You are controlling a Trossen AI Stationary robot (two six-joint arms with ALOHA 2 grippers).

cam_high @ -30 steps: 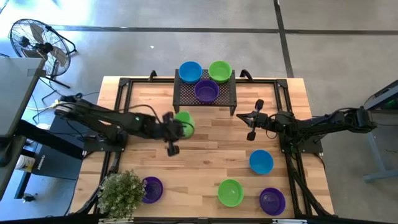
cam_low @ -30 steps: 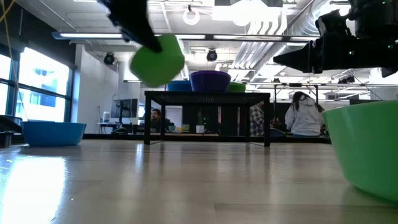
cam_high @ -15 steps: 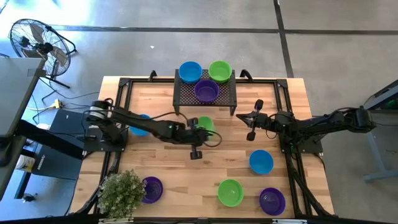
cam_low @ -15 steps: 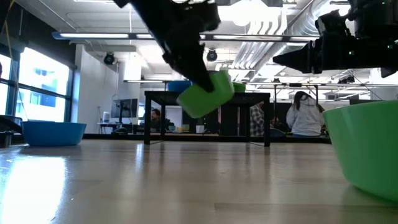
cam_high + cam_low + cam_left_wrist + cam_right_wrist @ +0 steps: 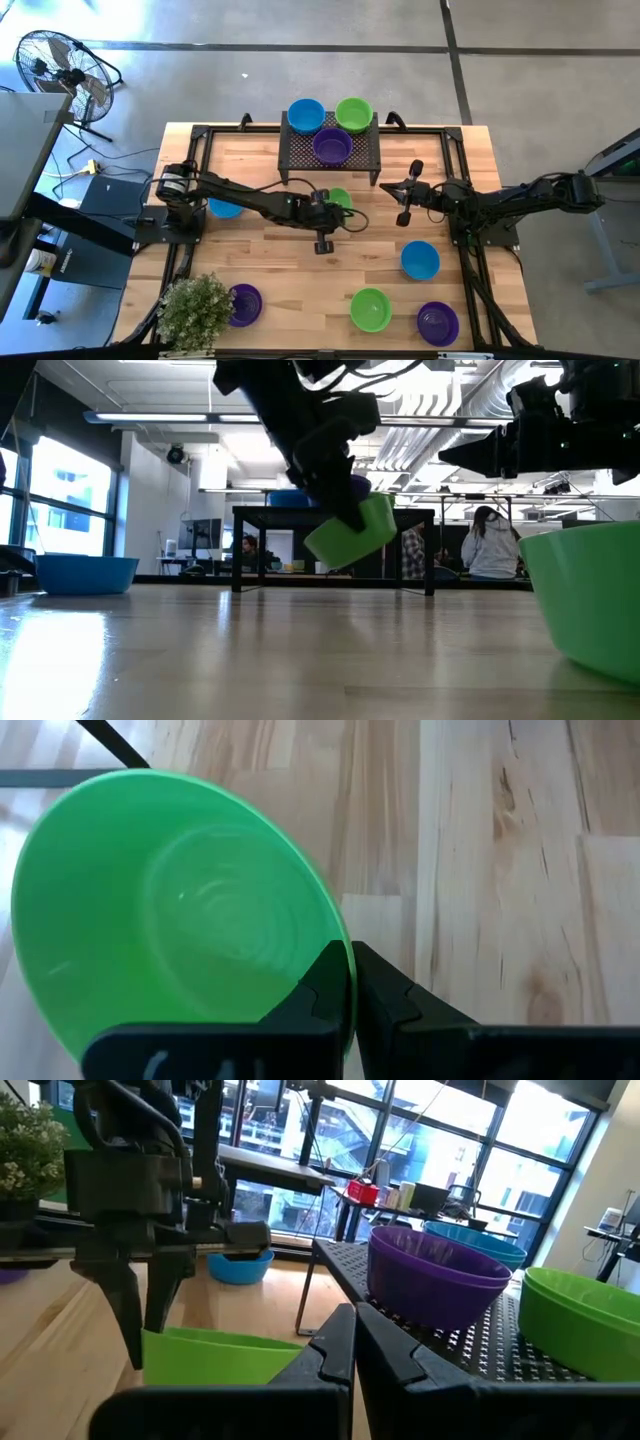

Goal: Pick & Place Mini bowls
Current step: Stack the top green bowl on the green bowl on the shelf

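Note:
My left gripper [image 5: 332,206] is shut on a green mini bowl [image 5: 339,199], in the air just in front of the black perforated rack [image 5: 362,152]. The low view shows this bowl [image 5: 352,532] tilted, above the tabletop. On the rack stand a blue bowl [image 5: 306,115], a green bowl [image 5: 353,114] and a purple bowl [image 5: 332,146]. More bowls rest on the table: blue [image 5: 222,208], purple [image 5: 245,303], green [image 5: 370,309], blue [image 5: 420,260], purple [image 5: 437,322]. My right gripper [image 5: 404,196] waits shut to the right of the rack, holding nothing. My left gripper pinches the green bowl's rim [image 5: 343,952], one finger [image 5: 318,982] inside the bowl and one [image 5: 392,992] outside its wall. The bowl is lifted clear of the table and tilted, its opening turned toward the wrist camera.
A potted plant [image 5: 197,310] stands at the near left corner. The black frame rails [image 5: 196,150] run along the table's sides. Bare wood [image 5: 300,270] lies in the table's middle. People [image 5: 490,545] show in the room beyond.
My left gripper has carried the green bowl toward the table's right, from left of the rack to just in front of it, and has come down lower. The bowl stays tilted in the hold. My right arm has kept still.

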